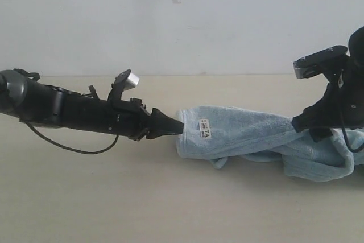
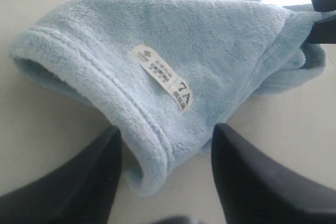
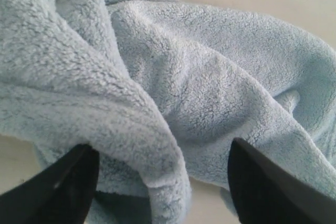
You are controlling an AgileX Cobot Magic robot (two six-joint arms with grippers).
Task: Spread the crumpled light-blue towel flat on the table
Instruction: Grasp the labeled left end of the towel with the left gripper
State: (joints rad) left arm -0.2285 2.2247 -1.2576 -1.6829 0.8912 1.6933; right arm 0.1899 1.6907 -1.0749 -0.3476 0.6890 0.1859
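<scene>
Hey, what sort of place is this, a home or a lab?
Likely a robotics lab, not a home: left robot arm and right robot arm at one towel on a plain beige table, blank white wall behind.

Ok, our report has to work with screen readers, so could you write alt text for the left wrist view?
A crumpled pale-blue towel lies on a beige table, its hemmed corner, which carries a white label, pointing between the two dark, spread fingers of the left gripper. The fingers are not clamped on it.
</scene>
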